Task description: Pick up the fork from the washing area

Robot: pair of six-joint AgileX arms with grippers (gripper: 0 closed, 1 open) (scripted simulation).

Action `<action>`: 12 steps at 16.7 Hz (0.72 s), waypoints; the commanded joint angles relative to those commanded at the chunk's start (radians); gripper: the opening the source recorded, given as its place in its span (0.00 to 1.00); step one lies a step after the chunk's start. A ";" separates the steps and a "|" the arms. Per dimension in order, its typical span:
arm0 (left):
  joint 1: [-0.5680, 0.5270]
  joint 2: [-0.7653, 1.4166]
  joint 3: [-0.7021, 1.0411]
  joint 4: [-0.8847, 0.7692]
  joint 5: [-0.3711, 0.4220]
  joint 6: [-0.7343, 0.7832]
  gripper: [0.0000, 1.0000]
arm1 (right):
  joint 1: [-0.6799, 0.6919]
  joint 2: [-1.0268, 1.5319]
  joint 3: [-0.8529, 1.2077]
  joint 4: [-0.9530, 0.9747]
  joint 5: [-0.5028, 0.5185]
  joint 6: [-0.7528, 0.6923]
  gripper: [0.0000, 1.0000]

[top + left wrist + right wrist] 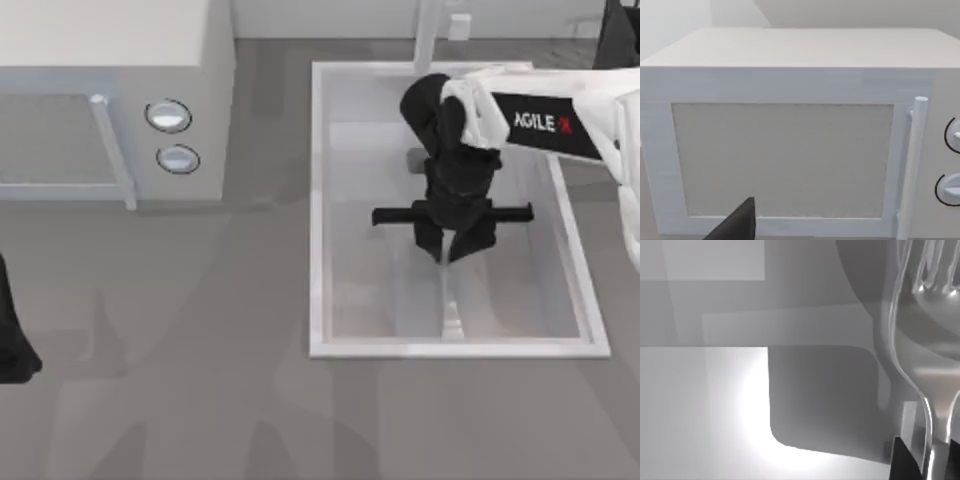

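The fork point(449, 300) is slim and silvery and lies along the washing area point(318, 200), a light-grey basin with a raised whitish rim. The tined end points toward the basin's far rim. My right gripper point(447, 250) reaches down into the basin's middle and is shut on the fork's handle. The right wrist view shows the fork point(927, 340) close up, with its handle held between the dark fingertips point(901, 462) of my right gripper point(932, 462) over the basin floor. My left gripper point(12, 340) is parked at the table's left edge.
A white microwave point(110, 100) with two round knobs stands at the back left, and my left wrist camera faces the microwave point(790, 125) door. A pale faucet point(428, 35) rises behind the basin. A round drain point(415, 160) sits in the basin floor.
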 joint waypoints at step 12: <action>0.000 0.000 0.000 0.000 0.000 0.000 1.00 | -0.003 -0.110 0.222 -0.307 0.016 -0.011 0.00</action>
